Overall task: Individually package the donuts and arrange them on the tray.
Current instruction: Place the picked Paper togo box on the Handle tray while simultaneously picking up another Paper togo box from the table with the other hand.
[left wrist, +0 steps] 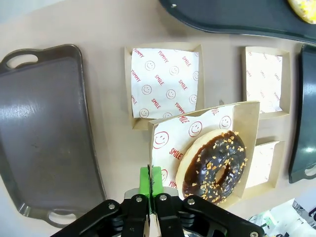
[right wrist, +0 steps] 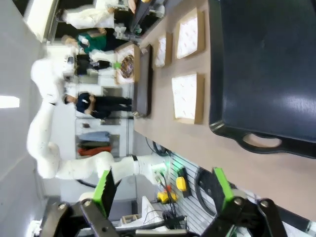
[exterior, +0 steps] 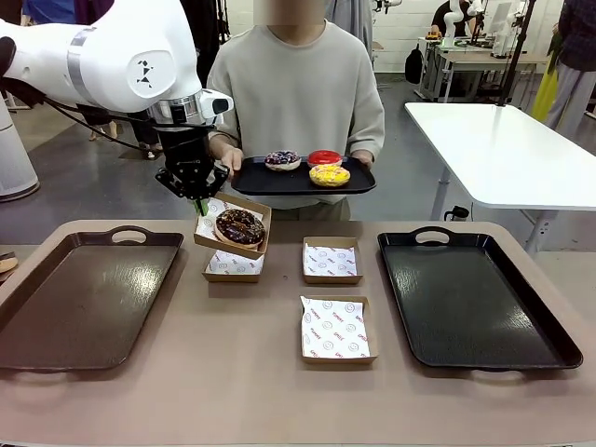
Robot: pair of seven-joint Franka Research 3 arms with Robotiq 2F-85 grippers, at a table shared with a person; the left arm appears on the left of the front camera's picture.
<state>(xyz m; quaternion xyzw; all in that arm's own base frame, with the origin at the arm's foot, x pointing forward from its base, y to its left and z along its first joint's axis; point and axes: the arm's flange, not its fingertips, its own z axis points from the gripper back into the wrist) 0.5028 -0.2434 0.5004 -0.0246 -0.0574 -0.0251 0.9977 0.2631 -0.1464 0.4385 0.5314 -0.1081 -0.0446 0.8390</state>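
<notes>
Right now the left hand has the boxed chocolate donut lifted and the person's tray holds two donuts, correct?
No. The person's tray holds three donuts, not two: a sprinkled donut, a red donut and a yellow donut, as the front view shows. The left hand does have the chocolate donut lifted in its box.

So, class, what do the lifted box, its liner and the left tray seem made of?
Lifted box: matte brown cardboard, by its plain folded walls. Liner: thin white printed paper, perhaps greaseproof. Left tray: dark brown, probably plastic, given its moulded handles and soft sheen.
</notes>
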